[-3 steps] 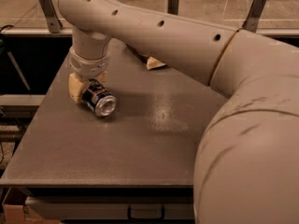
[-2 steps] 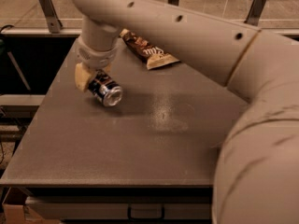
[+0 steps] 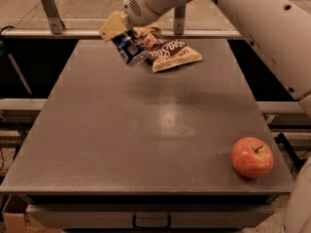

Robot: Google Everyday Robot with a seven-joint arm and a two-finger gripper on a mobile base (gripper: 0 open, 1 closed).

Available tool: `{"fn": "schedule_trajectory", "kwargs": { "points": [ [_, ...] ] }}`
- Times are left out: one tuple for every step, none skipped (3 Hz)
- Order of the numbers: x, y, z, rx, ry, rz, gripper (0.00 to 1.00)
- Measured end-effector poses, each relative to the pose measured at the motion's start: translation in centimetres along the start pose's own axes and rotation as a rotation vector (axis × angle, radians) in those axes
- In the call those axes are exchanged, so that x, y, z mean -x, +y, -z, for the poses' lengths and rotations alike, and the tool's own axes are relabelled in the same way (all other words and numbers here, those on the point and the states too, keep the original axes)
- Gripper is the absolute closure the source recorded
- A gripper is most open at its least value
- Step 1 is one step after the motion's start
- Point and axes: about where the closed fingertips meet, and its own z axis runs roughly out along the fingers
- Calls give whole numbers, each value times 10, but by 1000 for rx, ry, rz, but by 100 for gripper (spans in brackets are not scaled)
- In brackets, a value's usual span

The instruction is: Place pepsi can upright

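Observation:
The pepsi can (image 3: 131, 49) is dark blue with a silver end. It hangs tilted in the air above the far left part of the grey table (image 3: 146, 125), silver end pointing down and right. My gripper (image 3: 121, 35) is shut on the pepsi can, its tan fingers (image 3: 113, 27) clamped around the can's upper part. The white arm reaches in from the upper right.
A brown crinkled chip bag (image 3: 170, 52) lies at the table's far edge, right behind the can. A red apple (image 3: 251, 157) sits at the near right corner. A metal rail (image 3: 51, 11) runs behind the table.
The gripper has lifted the can off the table and carried it up and toward the far edge, near the chip bag. The arm has swung away, uncovering the apple.

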Motion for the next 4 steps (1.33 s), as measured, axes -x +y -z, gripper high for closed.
{"fn": "schedule_trajectory", "kwargs": {
  "points": [
    [16, -24, 37, 88, -220, 35, 100],
    [11, -30, 63, 174, -357, 105, 100],
    [-11, -21, 82, 243, -450, 234, 100],
    [-11, -13, 85, 244, -479, 338, 100]
  ]
}}
